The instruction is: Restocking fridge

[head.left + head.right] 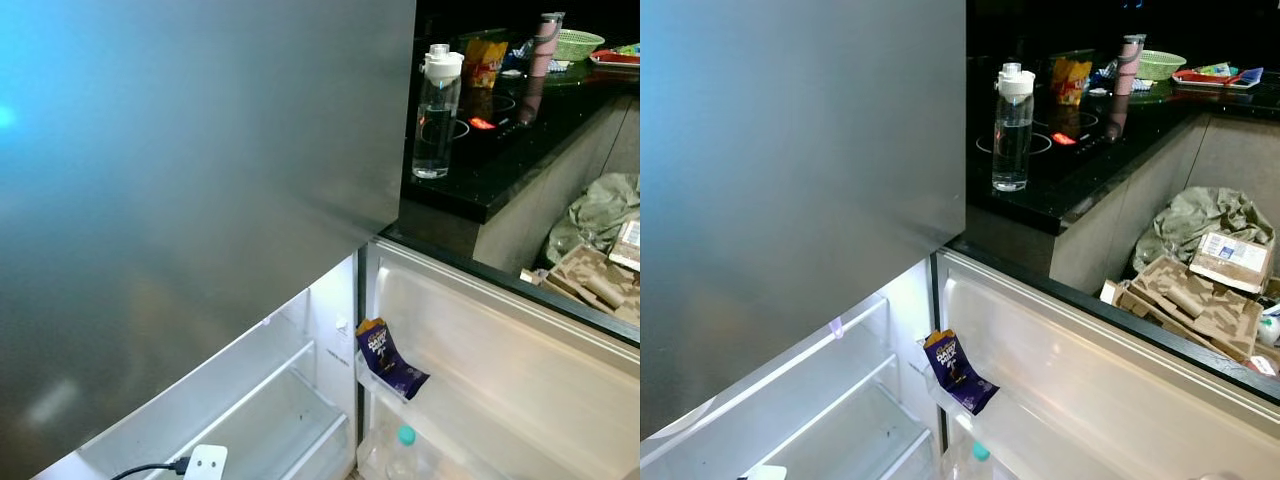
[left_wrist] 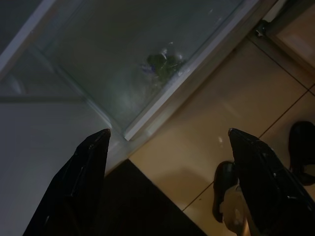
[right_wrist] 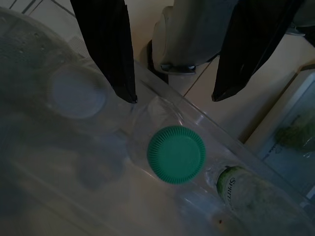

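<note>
Purple chocolate packet (image 1: 958, 372) on open fridge door shelf (image 1: 1040, 420).

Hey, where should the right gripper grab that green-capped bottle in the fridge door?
Best by the neck just under the green cap, coming straight down from above. The green-capped bottle stands upright in the door shelf, a white-capped bottle close beside. The right gripper hovers open nearby.

We see a door shelf (image 3: 59, 196) — a green-capped bottle (image 3: 175, 154) stands just beyond our open right jaws, a white-capped bottle (image 3: 78, 92) beside it.
</note>
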